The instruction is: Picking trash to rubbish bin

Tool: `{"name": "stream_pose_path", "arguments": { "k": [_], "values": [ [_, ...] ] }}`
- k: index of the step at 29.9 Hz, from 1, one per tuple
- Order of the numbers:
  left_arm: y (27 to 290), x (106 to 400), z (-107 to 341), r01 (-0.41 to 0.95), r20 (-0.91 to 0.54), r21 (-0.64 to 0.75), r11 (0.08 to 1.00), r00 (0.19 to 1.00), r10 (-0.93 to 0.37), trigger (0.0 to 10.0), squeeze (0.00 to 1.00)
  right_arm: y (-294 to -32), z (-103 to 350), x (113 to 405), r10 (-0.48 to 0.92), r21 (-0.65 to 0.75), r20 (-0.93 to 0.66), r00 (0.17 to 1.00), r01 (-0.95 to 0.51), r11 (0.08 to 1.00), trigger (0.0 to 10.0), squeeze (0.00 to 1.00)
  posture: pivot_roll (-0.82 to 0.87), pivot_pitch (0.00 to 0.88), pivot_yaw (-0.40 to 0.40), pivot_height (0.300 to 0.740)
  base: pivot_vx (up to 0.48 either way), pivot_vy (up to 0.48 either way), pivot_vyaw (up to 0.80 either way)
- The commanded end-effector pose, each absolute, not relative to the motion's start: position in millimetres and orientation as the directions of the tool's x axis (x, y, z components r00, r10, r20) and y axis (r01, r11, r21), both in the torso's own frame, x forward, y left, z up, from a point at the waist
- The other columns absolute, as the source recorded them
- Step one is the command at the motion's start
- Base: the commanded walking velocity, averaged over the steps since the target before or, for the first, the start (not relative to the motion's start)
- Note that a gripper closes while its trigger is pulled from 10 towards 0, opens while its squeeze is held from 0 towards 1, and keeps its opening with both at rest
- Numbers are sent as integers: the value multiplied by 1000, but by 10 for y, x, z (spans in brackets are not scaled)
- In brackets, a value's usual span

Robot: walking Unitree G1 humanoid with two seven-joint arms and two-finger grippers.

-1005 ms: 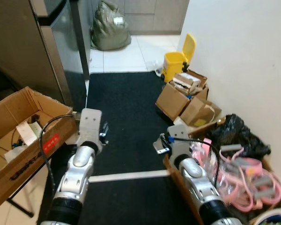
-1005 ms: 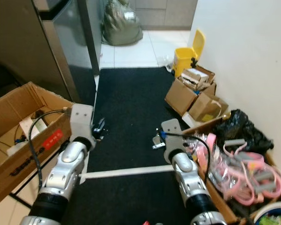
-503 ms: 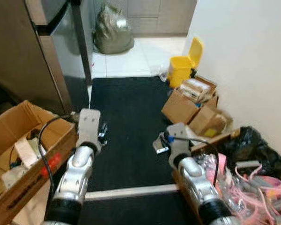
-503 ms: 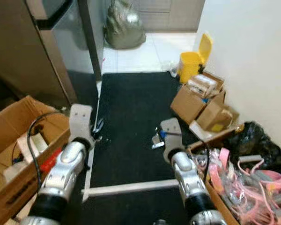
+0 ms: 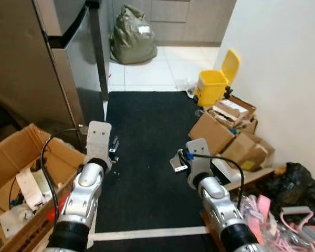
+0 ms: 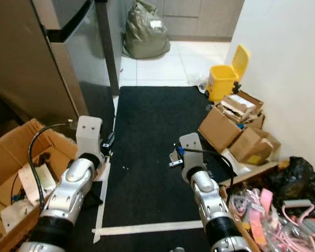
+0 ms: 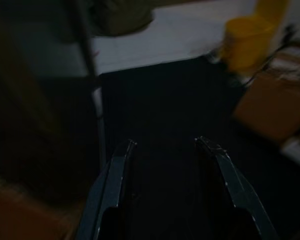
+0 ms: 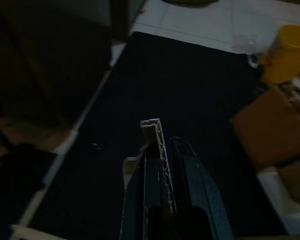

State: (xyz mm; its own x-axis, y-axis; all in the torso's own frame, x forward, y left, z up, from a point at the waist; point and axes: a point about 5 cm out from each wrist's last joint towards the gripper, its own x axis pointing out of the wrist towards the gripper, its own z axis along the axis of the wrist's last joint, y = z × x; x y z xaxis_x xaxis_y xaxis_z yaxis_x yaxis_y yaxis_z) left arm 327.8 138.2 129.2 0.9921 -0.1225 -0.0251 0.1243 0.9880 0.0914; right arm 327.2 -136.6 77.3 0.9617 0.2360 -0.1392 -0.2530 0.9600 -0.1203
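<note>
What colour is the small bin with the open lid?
Yellow: the bin shows best in the left eye view.

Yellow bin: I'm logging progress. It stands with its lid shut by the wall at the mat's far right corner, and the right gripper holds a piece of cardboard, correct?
Not quite: the yellow bin has its lid up, as the left eye view shows. It does stand by the wall at the mat's far right corner, and the right gripper holds the piece of cardboard.

I had an open lane down the black mat [image 5: 147, 136] toward the yellow bin [image 5: 212, 86]. Cardboard boxes [image 5: 226, 128] crowded the right edge; the fridge [image 5: 37, 58] and an open carton [image 5: 21, 178] hemmed in the left.
</note>
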Motion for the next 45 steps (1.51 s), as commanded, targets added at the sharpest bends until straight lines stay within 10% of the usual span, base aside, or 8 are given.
{"name": "stream_pose_path", "arguments": {
  "k": [1, 17, 45],
  "values": [
    [1398, 3249, 1224, 115, -51, 102, 988, 993, -111, 10000, 0, -1362, 749, 3257, 235, -118, -146, 961, -253, 960, 10000, 0, -2, 119, -32, 740, 352, 0, 0],
    [1378, 3235, 1205, 122, -52, 115, 986, 992, -117, 10000, 0, -1376, 731, 3241, 228, -158, -154, 961, -252, 955, 10000, 0, 1, 126, -29, 740, 0, 0, 0],
    [1360, 3220, 1189, 128, -54, 120, 985, 991, -122, 10000, 0, -1312, 704, 3223, 270, -178, -184, 945, -302, 937, 10000, 0, -1, 100, -33, 740, 0, 0, 800]
  ]
}}
